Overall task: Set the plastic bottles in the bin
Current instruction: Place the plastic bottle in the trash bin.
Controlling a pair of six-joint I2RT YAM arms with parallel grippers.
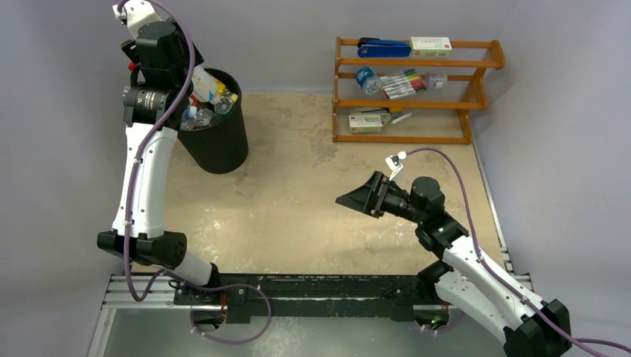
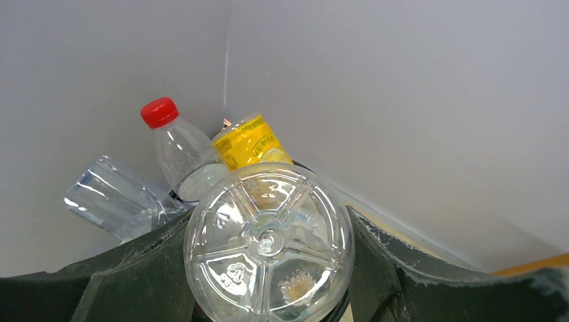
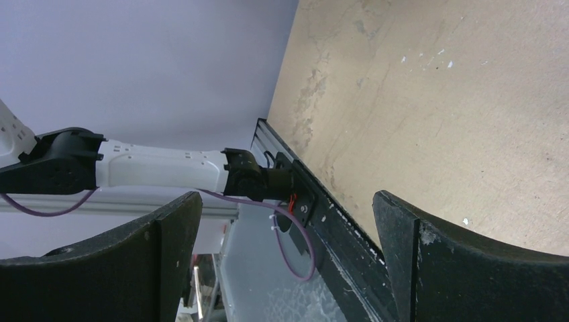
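The black bin (image 1: pixel 220 146) stands at the table's far left with several plastic bottles (image 1: pixel 202 113) piled inside. My left gripper (image 2: pixel 268 275) is over the bin's rim, shut on a clear bottle (image 2: pixel 268 235) whose ribbed base faces the camera; its fingers (image 2: pixel 131 272) press both sides. Beyond it, the left wrist view shows a red-capped clear bottle (image 2: pixel 180 153), a yellow-labelled bottle (image 2: pixel 251 142) and a clear bottle lying flat (image 2: pixel 114 198). My right gripper (image 1: pixel 356 197) is open and empty above the table's right half; its fingers (image 3: pixel 158 248) stand wide apart.
An orange wooden rack (image 1: pixel 417 104) with markers, boxes and a stapler stands at the back right. A black rail (image 1: pixel 298 286) runs along the near edge. Grey walls close in on the left, the back and the right.
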